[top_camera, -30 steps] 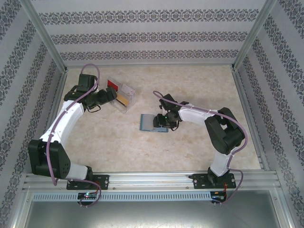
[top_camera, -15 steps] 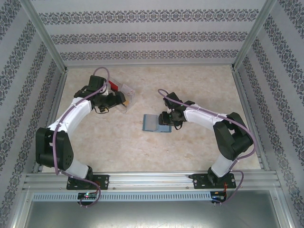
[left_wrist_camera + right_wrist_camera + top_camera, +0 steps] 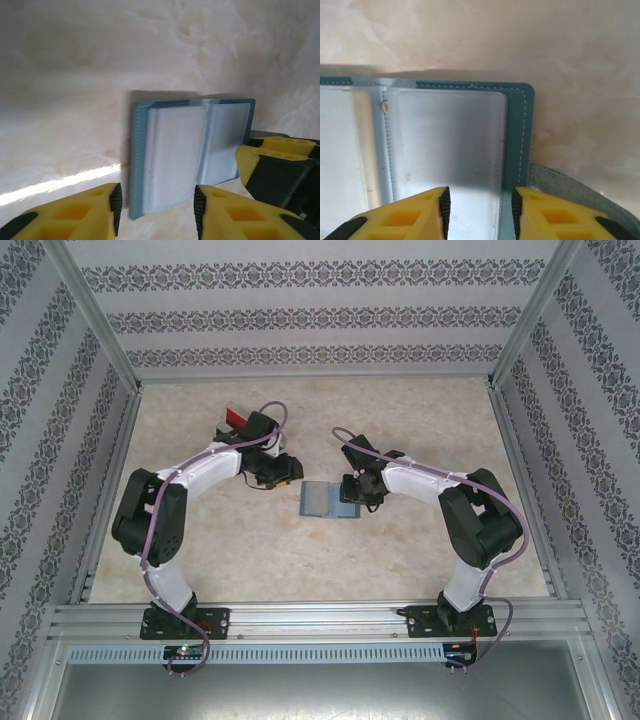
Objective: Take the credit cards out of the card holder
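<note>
Swinging across from the clear tray (image 3: 281,441), where it was a second ago, the left arm now reaches toward the middle of the table (image 3: 420,420). The left gripper (image 3: 287,478) is just beside the card holder's left edge. Its jaws were spread wide over the tray and have since drawn in. In the left wrist view the left gripper (image 3: 157,207) is parted with nothing between the yellow fingers, and the holder lies beyond them.

The right arm has hardly moved. The right gripper (image 3: 354,490) remains at the right half of the card holder (image 3: 322,500), a little nearer its outer edge than before. In the right wrist view the right gripper (image 3: 479,210) has its jaws somewhat apart, straddling the edge of a clear sleeve and the stitched teal border. I cannot tell from this close, cropped angle whether they pinch the sleeve or merely stand over it.

There is one card holder (image 3: 192,150), lying open and flat near the table's centre, in much the same spot as a second ago. Its two halves show, each faced with a clear sleeve, and the teal cover (image 3: 520,125) frames them. One of the right gripper's fingers (image 3: 270,167) sits at its right edge.

One red card (image 3: 234,419) shows at the tray's far end, behind the left arm.
</note>
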